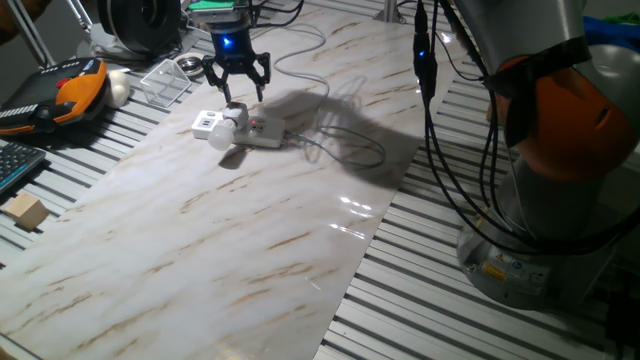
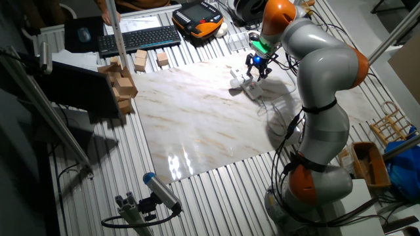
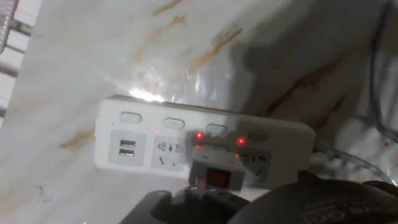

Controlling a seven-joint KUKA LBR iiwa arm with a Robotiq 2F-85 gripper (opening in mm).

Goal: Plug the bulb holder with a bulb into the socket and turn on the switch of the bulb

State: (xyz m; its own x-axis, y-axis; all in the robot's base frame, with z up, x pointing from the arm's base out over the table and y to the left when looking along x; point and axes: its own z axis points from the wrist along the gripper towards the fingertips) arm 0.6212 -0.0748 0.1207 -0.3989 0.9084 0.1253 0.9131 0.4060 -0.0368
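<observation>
From one fixed view, shows the gripper (image 1: 237, 88) hanging just above the socket (image 1: 262, 131) with its claw spread apart and holding nothing. Places the bulb holder (image 1: 236, 119) on top of the strip near its middle, directly under the fingers, with the bulb (image 1: 220, 137) jutting out sideways over the front edge towards the marble board (image 1: 250, 250). Suggests the plugging step is done, since holder and strip sit touching as one piece. Gives no clear glow from the bulb, so probably leaves the switch to be pressed. From the other fixed view, confirms the same layout at a smaller scale: gripper (image 2: 256, 66) low over the socket (image 2: 251, 87) at the far side of the board, close to touching but apparently apart. Cannot separate holder from bulb here, being too small. From the hand view, looks straight down onto the socket (image 3: 143, 134) and finds the bulb holder (image 3: 216, 173) seated in an outlet near the middle of the strip, its red button (image 3: 216, 178) facing the camera, with two small red lights (image 3: 199, 135) on the strip just beside it. Cannot tell whether the button is pressed in. Judges the remaining work as one short descent and a push on that button.
</observation>
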